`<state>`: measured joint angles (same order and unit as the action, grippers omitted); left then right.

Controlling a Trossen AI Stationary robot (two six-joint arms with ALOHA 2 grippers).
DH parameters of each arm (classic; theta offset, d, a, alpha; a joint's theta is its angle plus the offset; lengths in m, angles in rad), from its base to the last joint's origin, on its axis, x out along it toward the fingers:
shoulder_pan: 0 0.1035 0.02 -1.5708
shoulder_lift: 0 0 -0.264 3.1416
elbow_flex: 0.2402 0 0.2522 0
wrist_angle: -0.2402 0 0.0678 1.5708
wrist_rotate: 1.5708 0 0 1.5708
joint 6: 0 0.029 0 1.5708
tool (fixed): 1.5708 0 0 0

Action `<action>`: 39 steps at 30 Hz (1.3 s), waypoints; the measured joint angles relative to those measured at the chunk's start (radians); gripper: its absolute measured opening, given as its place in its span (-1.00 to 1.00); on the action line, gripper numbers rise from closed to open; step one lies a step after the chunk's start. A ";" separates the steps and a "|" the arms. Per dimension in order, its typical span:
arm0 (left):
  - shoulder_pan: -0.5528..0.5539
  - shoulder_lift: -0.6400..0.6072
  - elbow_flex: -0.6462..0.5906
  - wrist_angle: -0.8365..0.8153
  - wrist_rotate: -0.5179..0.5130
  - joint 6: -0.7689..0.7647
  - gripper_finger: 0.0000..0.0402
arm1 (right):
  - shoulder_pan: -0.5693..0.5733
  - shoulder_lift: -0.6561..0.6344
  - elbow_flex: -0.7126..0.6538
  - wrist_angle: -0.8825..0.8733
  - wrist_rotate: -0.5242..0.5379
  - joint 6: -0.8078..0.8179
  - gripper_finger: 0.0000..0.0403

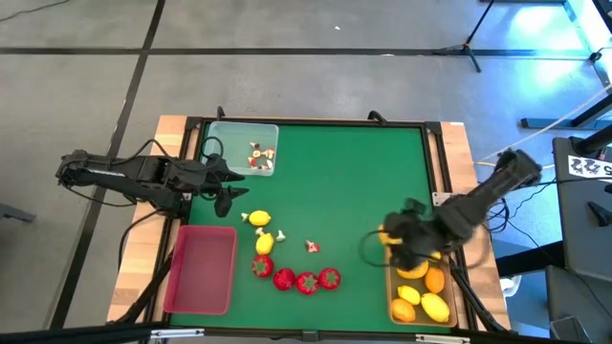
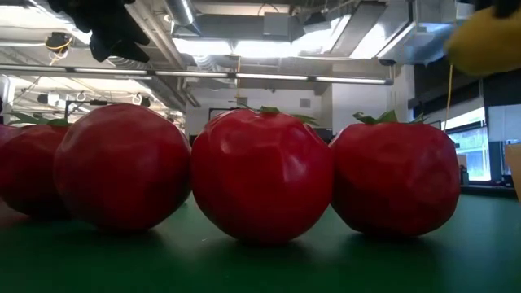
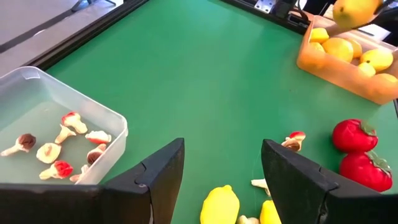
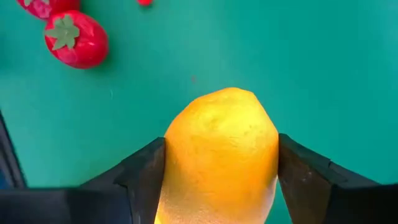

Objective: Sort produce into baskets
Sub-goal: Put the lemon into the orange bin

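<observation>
Green matting covers the counter (image 1: 344, 182). Four tomatoes (image 1: 306, 282) sit in a row beside the red basket (image 1: 201, 269). Right gripper (image 1: 397, 247) hovers beside the tan basket (image 1: 421, 291), fingers pinching a lemon (image 4: 221, 158). Left gripper (image 1: 229, 191), fingers spread and empty, hangs between the clear basket (image 1: 239, 134) and two loose lemons (image 1: 260, 222). No legible writing.

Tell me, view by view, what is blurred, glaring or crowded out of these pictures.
Low view: four tomatoes crowd the lens and hide most of the table, bright ceiling lights behind. Right wrist view: the lemon in the right gripper fills the lower middle of the frame. High view: window glare at the top right corner. Left wrist view: the open left gripper is soft-edged.
</observation>
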<state>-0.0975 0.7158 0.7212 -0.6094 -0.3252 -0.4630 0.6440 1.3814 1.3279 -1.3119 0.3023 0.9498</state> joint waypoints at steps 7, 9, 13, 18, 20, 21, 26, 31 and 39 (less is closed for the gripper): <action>0.000 0.000 0.000 0.001 -0.034 -0.002 0.04 | 0.236 -0.145 -0.226 -0.032 0.024 0.472 0.26; 0.000 0.000 0.000 0.006 -0.044 -0.002 0.04 | 0.284 -0.150 -0.282 -0.047 0.009 0.566 0.26; 0.000 0.000 0.000 0.018 -0.057 -0.002 0.04 | 0.343 -0.150 -0.370 -0.065 -0.039 0.700 0.26; 0.000 0.000 0.000 0.019 -0.057 -0.008 0.04 | 0.414 -0.149 -0.397 -0.028 -0.122 0.787 0.26; 0.000 0.000 0.000 0.019 -0.057 -0.010 0.04 | 0.454 -0.149 -0.397 -0.013 -0.122 0.842 0.26; 0.000 0.000 0.000 0.018 -0.057 -0.010 0.04 | 0.479 -0.149 -0.397 -0.010 -0.122 0.878 0.26; 0.000 0.000 0.000 0.019 -0.059 -0.010 0.04 | 0.578 -0.149 -0.397 -0.003 -0.130 1.030 0.29; 0.000 0.000 0.000 0.019 -0.061 -0.010 0.04 | 0.595 -0.149 -0.397 0.007 -0.130 1.068 0.47; 0.000 0.000 0.000 0.023 -0.061 -0.010 0.04 | 0.593 -0.149 -0.397 -0.018 -0.128 1.062 0.74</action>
<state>-0.0975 0.7162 0.7212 -0.5865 -0.3862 -0.4728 1.2373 1.2320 0.9310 -1.3304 0.1740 2.0114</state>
